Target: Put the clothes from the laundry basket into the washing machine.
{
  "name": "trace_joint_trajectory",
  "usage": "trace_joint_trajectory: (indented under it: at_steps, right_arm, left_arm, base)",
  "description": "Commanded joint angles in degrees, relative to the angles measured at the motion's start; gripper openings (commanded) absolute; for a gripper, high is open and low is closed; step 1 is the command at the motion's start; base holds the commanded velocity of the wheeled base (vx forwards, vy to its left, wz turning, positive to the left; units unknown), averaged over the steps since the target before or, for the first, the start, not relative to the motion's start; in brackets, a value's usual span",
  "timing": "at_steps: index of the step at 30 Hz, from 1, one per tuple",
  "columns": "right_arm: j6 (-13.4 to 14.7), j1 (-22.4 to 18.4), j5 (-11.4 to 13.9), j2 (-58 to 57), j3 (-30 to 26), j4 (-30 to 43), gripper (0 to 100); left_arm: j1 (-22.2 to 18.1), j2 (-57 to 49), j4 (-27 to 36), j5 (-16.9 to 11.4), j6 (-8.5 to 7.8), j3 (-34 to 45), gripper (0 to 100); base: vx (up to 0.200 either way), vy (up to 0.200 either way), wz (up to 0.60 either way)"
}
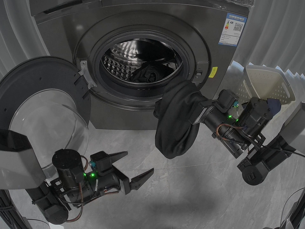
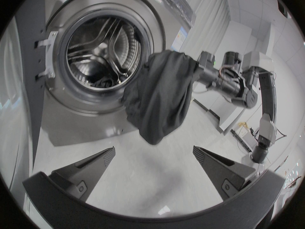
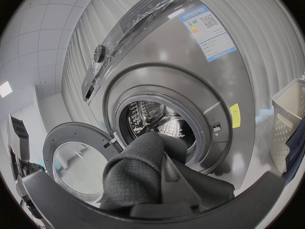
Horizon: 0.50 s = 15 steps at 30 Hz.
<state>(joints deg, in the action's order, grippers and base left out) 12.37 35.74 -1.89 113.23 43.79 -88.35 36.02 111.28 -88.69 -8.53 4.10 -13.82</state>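
A grey front-loading washing machine (image 1: 178, 19) stands with its round door (image 1: 41, 89) swung open to the left. A dark garment (image 1: 151, 73) lies inside the drum (image 2: 101, 53). My right gripper (image 1: 192, 107) is shut on a black garment (image 1: 176, 118) that hangs in front of the lower right rim of the opening; the cloth (image 3: 143, 172) covers its fingers. My left gripper (image 1: 135, 166) moves well above the floor to the right of the open door, open and empty, fingertips (image 2: 108, 153) spread wide. A white laundry basket (image 1: 270, 83) stands right of the machine, dark blue cloth (image 3: 294, 150) draped over its edge.
Grey tiled floor (image 1: 190, 188) spreads in front of the machine. White curtains (image 1: 279, 26) hang behind it. The open door takes up the space at the left, close to my left arm.
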Motion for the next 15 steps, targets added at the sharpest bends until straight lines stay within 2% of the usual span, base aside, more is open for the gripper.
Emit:
trace_joint_trajectory:
  at_steps: [1, 4, 8, 15]
  right_arm:
    - [-0.2, 2.1, -1.2, 1.1, 0.0, 0.0, 0]
    - [-0.2, 3.5, -2.2, 1.6, 0.3, 0.0, 0]
    - [-0.2, 4.5, -2.3, 2.5, 0.5, 0.0, 0]
    - [-0.2, 5.0, -2.4, 3.0, 1.6, 0.0, 0]
  left_arm:
    - [2.3, 0.8, 0.0, -0.2, 0.56, -8.7, 100]
    - [4.0, 2.4, 0.0, -0.1, 0.56, -11.1, 100]
    - [5.6, 4.7, 0.0, -0.1, 0.74, -13.5, 100]
    - [6.3, 8.5, 0.0, -0.1, 0.65, -16.6, 100]
  base:
    - [0.0, 0.0, 0.0]
    - [0.0, 0.0, 0.0]
    - [0.0, 0.0, 0.0]
    - [0.0, 0.0, 0.0]
